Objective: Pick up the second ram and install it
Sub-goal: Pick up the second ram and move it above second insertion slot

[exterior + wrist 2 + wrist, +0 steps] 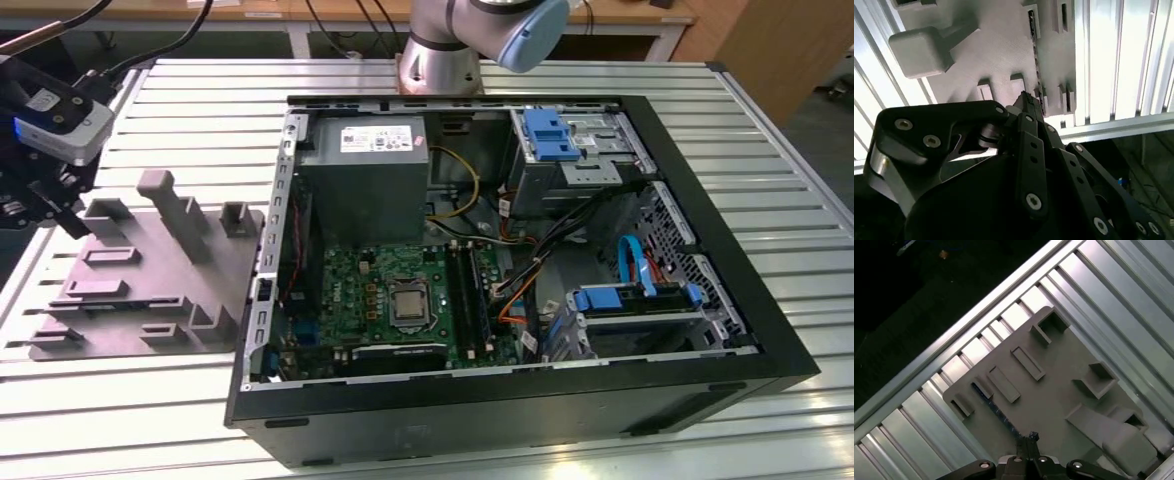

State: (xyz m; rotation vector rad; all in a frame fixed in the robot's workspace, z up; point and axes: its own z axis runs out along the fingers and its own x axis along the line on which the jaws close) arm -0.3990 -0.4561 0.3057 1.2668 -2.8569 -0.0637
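Gripper [1029, 438] jaws together, hovering over grey fixture [1059, 390]. Second ram [996, 408] unpicked, in slot just ahead of gripper. Install pending.

It was a robotics lab or workshop. A slatted aluminium bench [781, 170] carried an opened computer case [507, 405] and a grey moulded fixture plate [127, 285], with a robot arm's base [441, 65] standing at its far edge. Wooden desks [267, 12] with trailing cables [350, 30] stood beyond.

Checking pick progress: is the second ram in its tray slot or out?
In. In the first wrist view the second ram lies in the grey tray's slot.
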